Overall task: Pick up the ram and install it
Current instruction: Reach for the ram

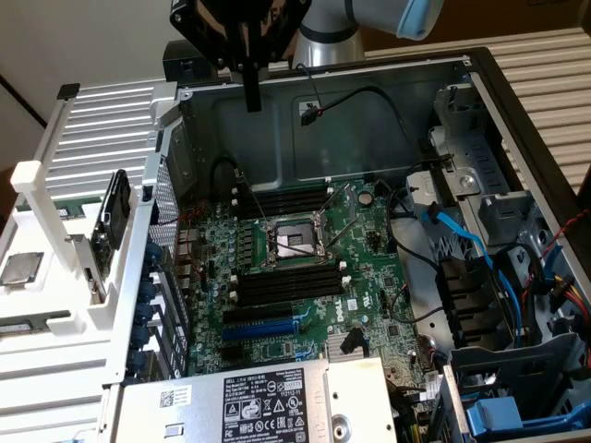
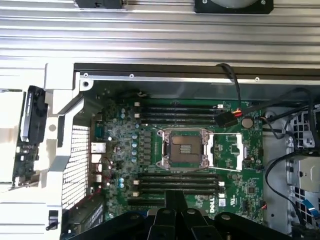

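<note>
Where the ram (image 1: 110, 220) lay: at the exterior view's left, about mid-height in the frame, flat in the white rack (image 1: 55, 166) beside the open computer case (image 1: 388, 101). It was outside the case and well apart from the gripper (image 1: 252, 101).
Look of the ram: thin green sticks. Its chips were too small to make out.
Count of the ram: two.
Tool: the gripper hung in the upper middle of the exterior frame, above the case's far wall. Its fingers were clenched together with nothing between them.
Count of the tool: one, on one arm (image 1: 369, 14).
Board: one green motherboard (image 1: 369, 268) lay flat on the floor of the case.
Socket: one processor socket (image 1: 294, 242) with a metal frame sat at the middle of the board.
Slots: two banks of bare black memory slots with white end clips, the upper bank (image 1: 286, 201) above the socket in the frame and the lower bank (image 1: 291, 284) below it. The slots within each bank sat too close together to count surely.
Expansion: one blue expansion slot (image 1: 263, 328) lay below the lower bank.
Also in the rack: one square silvery chip (image 1: 20, 268) lay flat, between the ram sticks.
</note>
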